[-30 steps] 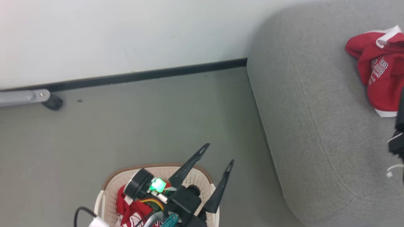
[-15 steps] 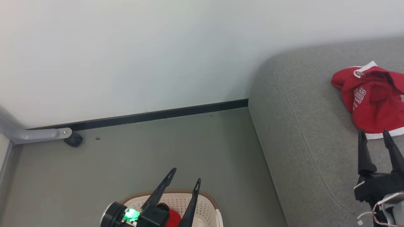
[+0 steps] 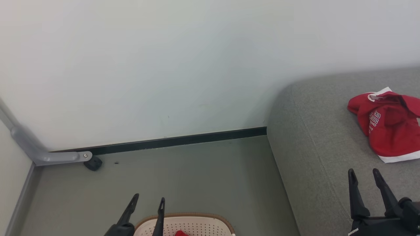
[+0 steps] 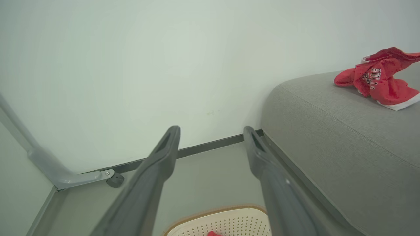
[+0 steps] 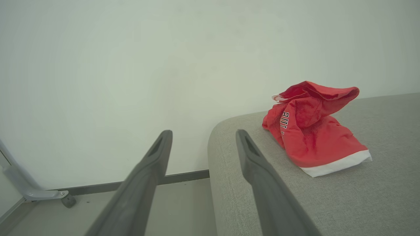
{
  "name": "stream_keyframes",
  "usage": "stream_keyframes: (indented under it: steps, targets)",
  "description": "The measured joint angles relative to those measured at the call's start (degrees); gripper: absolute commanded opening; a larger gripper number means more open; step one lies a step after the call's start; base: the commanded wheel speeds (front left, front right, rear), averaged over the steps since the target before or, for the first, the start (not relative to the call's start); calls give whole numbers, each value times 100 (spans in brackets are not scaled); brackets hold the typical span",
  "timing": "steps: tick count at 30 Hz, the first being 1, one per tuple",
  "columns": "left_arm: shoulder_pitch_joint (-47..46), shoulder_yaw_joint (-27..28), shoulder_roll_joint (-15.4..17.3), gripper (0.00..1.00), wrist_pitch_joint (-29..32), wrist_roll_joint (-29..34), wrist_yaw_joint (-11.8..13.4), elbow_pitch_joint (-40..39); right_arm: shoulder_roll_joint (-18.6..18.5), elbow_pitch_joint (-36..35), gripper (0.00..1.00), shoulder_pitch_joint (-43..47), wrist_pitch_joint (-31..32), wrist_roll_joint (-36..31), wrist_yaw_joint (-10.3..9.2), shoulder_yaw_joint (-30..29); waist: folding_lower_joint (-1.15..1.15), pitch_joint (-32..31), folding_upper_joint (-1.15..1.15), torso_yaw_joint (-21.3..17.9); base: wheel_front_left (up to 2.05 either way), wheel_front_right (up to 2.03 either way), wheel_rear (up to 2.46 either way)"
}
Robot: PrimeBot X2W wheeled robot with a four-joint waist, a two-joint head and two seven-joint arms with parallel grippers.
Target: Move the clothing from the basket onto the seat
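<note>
A crumpled red garment (image 3: 387,126) with white trim and lettering lies on the grey seat (image 3: 315,137), also seen as the garment (image 5: 310,131) on the seat (image 5: 361,196) and the garment (image 4: 377,78) on the seat (image 4: 344,131). The cream basket (image 3: 197,224) with its brown rim sits on the floor at the bottom edge, a scrap of red clothing (image 3: 180,233) inside. My left gripper (image 3: 148,200) hangs open and empty over the basket's left rim. My right gripper (image 3: 363,172) stands open and empty above the seat, short of the garment.
A white wall with a black skirting (image 3: 177,141) runs behind. A grey metal leg with a black caster (image 3: 93,163) stands at the far left on the grey floor (image 3: 183,177) between wall, basket and seat.
The head view has tilted up, so basket and grippers sit lower in the picture. The left gripper has moved left over the basket, empty; the right gripper has come into view over the seat.
</note>
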Motion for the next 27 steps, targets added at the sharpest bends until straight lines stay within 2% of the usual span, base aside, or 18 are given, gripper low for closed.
stream_keyframes:
  steps: [9,17,27]
  targets:
    - [324,817,-168,100,-34,-19,0,259,167,-488,100,600,0,-69,-115,101,0,-200,1,70,0,0,0]
    - [375,1115,-281,100,-53,-27,1,457,166,-833,100,1001,0,-179,-175,115,1,-279,1,116,0,0,0]
    - [481,1212,-390,100,-68,-27,0,590,166,-1160,100,1255,0,-259,-247,132,0,-355,1,197,0,0,0]
